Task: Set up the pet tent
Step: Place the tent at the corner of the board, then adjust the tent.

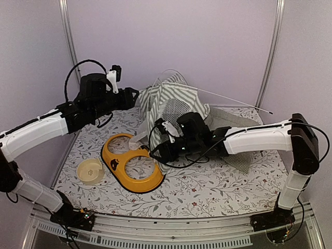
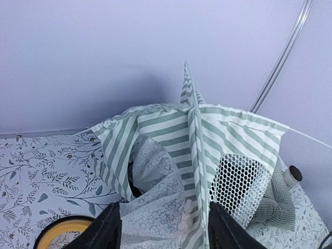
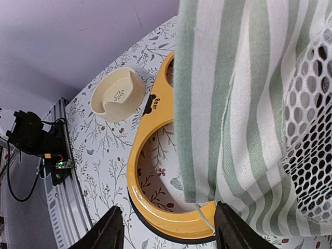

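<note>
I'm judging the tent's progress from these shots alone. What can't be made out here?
Top view: left pincer tips, lost against the pet tent.
Left wrist view: tent's interior, screened by the mesh flap.
Top view: cushion, mostly under the right arm.
Right wrist view: far ring of the yellow feeder, covered by tent fabric.

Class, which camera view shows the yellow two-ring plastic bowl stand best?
The top external view: the yellow two-ring plastic bowl stand lies nearly whole, both rings visible. The right wrist view shows it partly hidden by the green-and-white striped fabric tent; the left wrist view catches only one curved edge.
</note>
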Robot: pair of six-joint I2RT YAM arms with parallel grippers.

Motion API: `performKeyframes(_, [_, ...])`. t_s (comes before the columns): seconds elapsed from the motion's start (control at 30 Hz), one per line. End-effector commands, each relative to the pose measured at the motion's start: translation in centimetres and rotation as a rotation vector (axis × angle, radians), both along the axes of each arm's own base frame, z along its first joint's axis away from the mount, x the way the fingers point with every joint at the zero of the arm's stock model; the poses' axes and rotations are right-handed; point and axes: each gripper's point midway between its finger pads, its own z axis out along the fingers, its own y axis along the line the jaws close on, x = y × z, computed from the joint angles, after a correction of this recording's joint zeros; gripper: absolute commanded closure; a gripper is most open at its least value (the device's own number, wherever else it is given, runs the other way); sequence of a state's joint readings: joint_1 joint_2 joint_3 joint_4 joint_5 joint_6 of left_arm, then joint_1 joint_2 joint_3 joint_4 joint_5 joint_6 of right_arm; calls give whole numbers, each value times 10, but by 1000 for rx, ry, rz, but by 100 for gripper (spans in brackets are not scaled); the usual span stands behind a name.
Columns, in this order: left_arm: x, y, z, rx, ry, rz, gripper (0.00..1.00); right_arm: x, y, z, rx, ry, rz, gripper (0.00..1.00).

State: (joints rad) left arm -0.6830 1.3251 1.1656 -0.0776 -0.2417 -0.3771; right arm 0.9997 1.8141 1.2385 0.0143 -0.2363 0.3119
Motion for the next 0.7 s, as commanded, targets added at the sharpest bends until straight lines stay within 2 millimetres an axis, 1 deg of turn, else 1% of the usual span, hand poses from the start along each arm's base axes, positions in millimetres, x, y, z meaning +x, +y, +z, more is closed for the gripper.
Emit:
performKeyframes(0.0, [17,-17,-17,75,83,-74,43,-3,-13,37,46,-69,-18,32])
performKeyframes(0.03, [20,-22,-15,71,87,-94,43,-5,-18,35,37,-70,-26,29])
performKeyframes(0.1, [24,-32,-14,71,92,-124,43,-6,-27,41,38,-79,-47,23])
performKeyframes(0.17, [28,-37,-12,65,89,-133,43,-6,-34,45,33,-83,-66,18])
performKeyframes(0.27, [34,-46,-7,61,85,-154,42,-8,-46,51,25,-85,-91,16])
performKeyframes(0.33, [40,-52,-9,69,95,-159,43,-4,-57,57,24,-89,-133,14])
performKeyframes(0.37, [44,-55,-12,81,104,-159,43,0,-64,58,21,-82,-156,13])
performKeyframes(0.47, [53,-62,-18,101,117,-162,47,17,-91,71,62,-57,-256,10])
performKeyframes(0.53, [58,-65,-18,107,116,-160,50,33,-111,74,92,-35,-329,8])
performKeyframes(0.57, [60,-66,-15,105,109,-159,53,43,-119,78,118,-23,-363,7])
performKeyframes(0.67, [65,-70,-12,109,103,-158,58,62,-129,92,180,-14,-410,5])
